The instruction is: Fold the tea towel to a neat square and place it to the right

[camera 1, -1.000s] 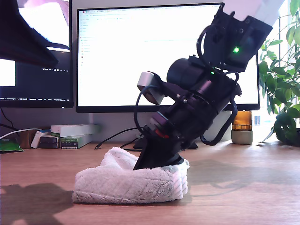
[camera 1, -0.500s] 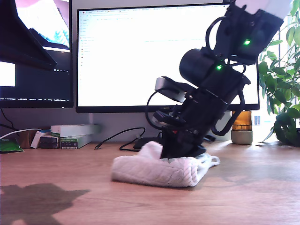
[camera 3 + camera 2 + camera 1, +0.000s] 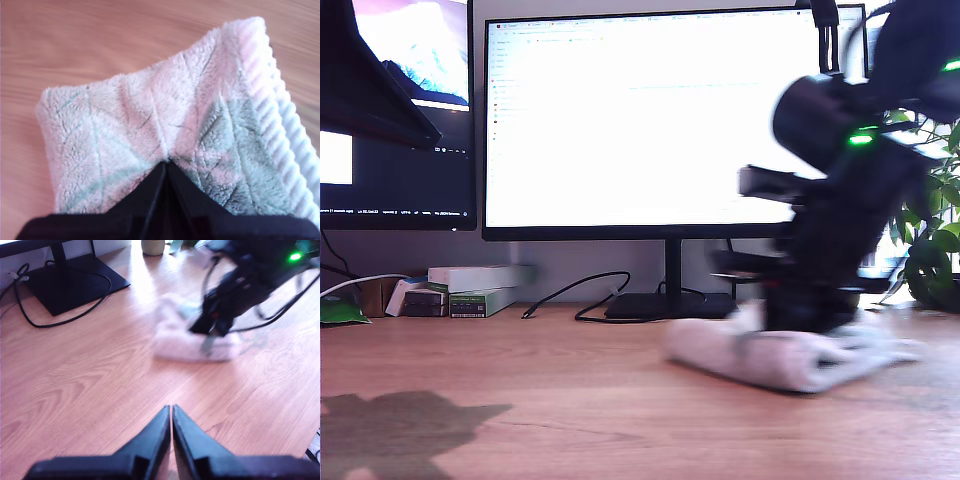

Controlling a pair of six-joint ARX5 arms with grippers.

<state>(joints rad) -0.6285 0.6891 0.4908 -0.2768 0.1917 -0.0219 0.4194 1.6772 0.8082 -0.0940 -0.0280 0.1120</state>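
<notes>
Exterior view, lower right of frame, our second gripper (image 3: 820,320) blurred, fingers pinching the folded tea towel (image 3: 770,355) on the desk (image 3: 520,400), our first gripper (image 3: 171,412) fingers pressed together, apart.

- The second gripper (image 3: 817,318) and its arm are motion-blurred before the monitor (image 3: 650,120), cut off by the frame edges.
- The tea towel (image 3: 775,355) smears; its edges are unreadable.
- Monitor text is too small.
</notes>
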